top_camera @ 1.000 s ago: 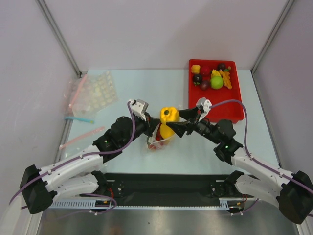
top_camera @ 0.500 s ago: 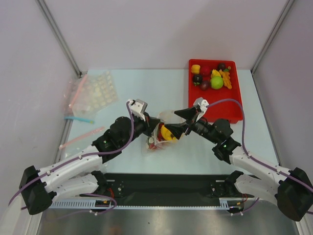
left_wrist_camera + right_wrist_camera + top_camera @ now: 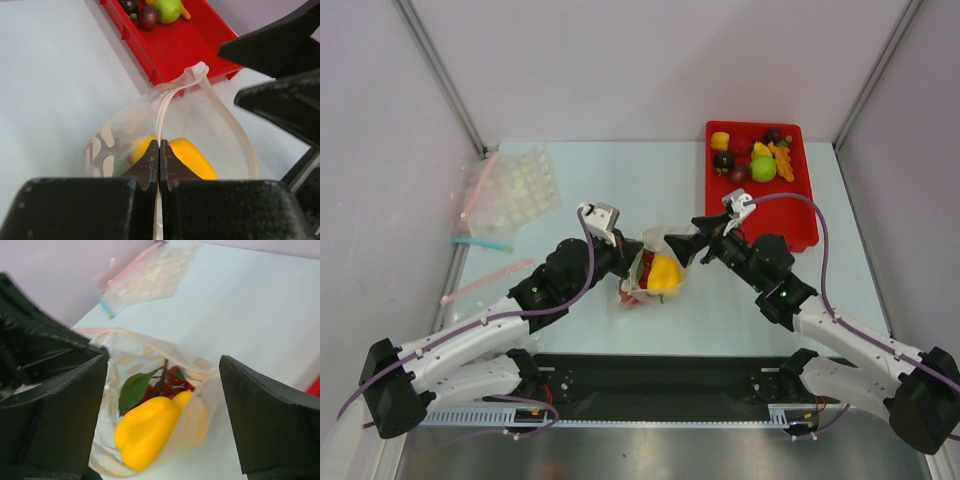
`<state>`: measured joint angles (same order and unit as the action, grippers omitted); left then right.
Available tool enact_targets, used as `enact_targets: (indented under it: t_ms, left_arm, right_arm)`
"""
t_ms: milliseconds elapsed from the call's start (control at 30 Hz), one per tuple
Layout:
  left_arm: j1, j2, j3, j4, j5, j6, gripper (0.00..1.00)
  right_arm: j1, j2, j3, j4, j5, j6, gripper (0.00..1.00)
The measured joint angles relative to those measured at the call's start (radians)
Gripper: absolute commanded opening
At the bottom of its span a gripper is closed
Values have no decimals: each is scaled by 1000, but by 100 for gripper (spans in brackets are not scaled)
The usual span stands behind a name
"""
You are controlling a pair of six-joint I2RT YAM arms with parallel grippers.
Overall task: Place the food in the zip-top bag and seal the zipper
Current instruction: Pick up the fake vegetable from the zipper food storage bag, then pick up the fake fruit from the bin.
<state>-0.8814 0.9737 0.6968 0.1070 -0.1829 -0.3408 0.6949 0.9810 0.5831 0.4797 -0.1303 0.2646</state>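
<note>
**A:** From above, where is the small clear crinkly zip-top bag [image 3: 650, 245]?

**B:** It stands mouth-up in the middle of the pale surface [image 3: 620, 190], between the two arms. The left fingers [image 3: 630, 262] are at its 9 o'clock, closed on its rim. The right fingers [image 3: 682, 245] hang at its 1 o'clock.

**A:** And the food?

**B:** A glossy yellow toy pepper [image 3: 665, 273] sits inside the bag, with tiny red pieces [image 3: 634, 296] at its 7 o'clock. More toy fruit, a round green one [image 3: 763, 167] among it, lies in the red plastic tray [image 3: 760, 230] at 1 o'clock from the bag. A white dimpled sheet [image 3: 525, 185] lies at 10 o'clock, well apart.

**A:** Left wrist view?

**B:** The left fingers [image 3: 159, 160] are pressed together at 6 o'clock, pinching the near wall of the bag [image 3: 135, 120]. The thin whitish zipper strip [image 3: 232, 130] bows away from that wall — the mouth gapes, unsealed. The pepper [image 3: 192, 157] shows through the plastic, and the tray [image 3: 185, 45] is at 12 o'clock.

**A:** Right wrist view?

**B:** The right fingers [image 3: 55, 415] are spread wide and hold nothing — one at 9 o'clock of the open bag [image 3: 200, 412], the other at 3. The pepper [image 3: 145, 432] lies at the bottom. The red pieces [image 3: 175, 380] and a green leaf [image 3: 131, 390] are at its 12 o'clock.
</note>
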Motion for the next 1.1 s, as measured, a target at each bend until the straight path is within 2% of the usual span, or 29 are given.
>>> enact_targets:
  t_ms: [167, 600, 733, 900, 1033, 1100]
  left_arm:
    - [0, 0, 0, -10, -44, 0, 0]
    - [0, -2, 0, -17, -88, 0, 0]
    - [0, -2, 0, -20, -93, 0, 1]
    - [0, -1, 0, -21, -103, 1, 0]
    - [0, -1, 0, -21, -102, 0, 0]
    - [0, -1, 0, -21, -102, 0, 0]
  right_arm:
    - [0, -13, 55, -123, 203, 5, 96]
    - [-32, -11, 105, -294, 510, 8, 96]
    - [-122, 21, 144, -351, 511, 37, 92]
    - [-344, 108, 240, -425, 389, 112, 90]
    - [-445, 269, 386, -492, 329, 143, 89]
    - [-463, 378, 478, -517, 305, 145, 84]
